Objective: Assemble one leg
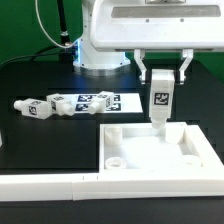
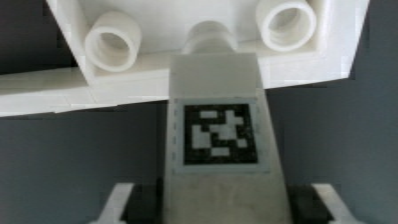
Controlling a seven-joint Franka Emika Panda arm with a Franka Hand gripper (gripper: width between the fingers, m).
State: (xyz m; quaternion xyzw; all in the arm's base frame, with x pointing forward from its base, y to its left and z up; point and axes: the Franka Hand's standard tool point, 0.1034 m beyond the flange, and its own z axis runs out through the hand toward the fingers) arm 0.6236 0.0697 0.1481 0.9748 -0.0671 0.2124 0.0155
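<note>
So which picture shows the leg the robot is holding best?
The exterior view: the whole leg stands upright in the gripper, over the white panel. The wrist view shows only one tagged side, seen lengthwise.

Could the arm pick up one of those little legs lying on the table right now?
Probably not yet: the end effector seems shut on an upright leg over the white panel. The lying legs themselves look unobstructed.
</note>
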